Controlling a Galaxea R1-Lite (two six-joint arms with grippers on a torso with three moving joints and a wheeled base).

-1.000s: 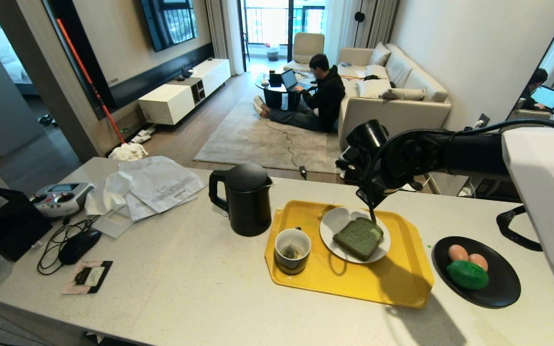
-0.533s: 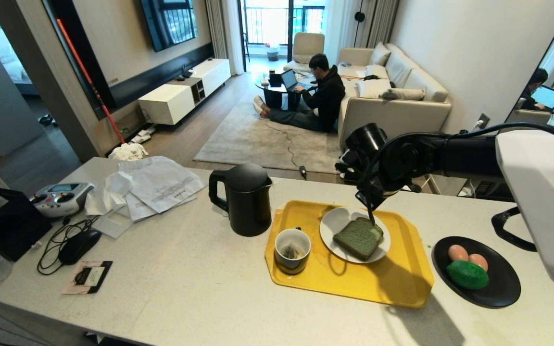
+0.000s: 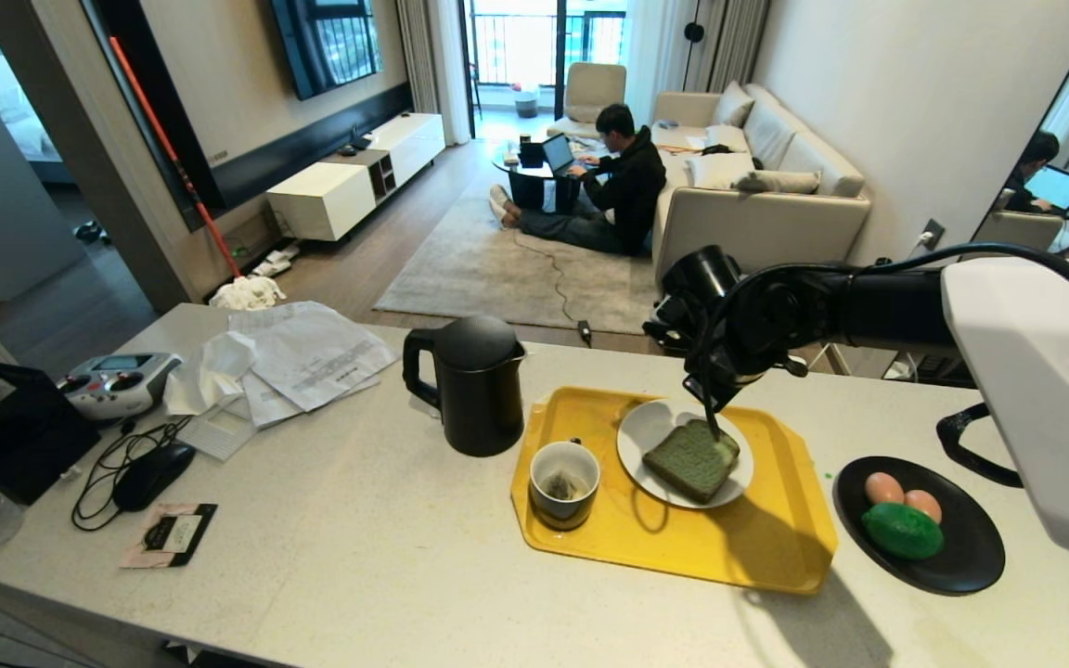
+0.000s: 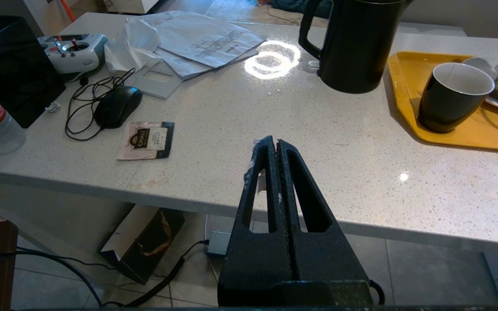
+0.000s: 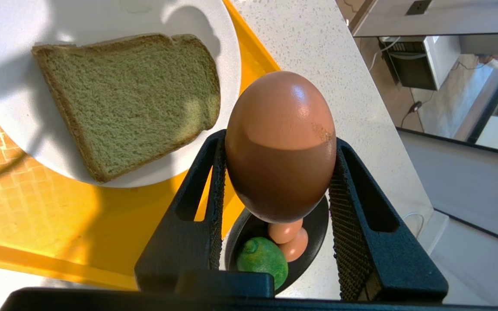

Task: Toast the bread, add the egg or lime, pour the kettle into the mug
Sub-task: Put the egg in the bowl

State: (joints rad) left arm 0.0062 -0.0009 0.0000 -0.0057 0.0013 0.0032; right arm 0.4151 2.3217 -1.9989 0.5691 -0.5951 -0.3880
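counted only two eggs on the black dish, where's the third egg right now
The egg is clamped in the right gripper, held in the air beside the bread on its white plate.

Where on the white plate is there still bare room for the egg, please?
The right gripper holds the egg near the plate's edge. The bread fills the white plate except a crescent toward the kettle. The yellow tray is bare nearer the robot; the mug crowds its left corner.
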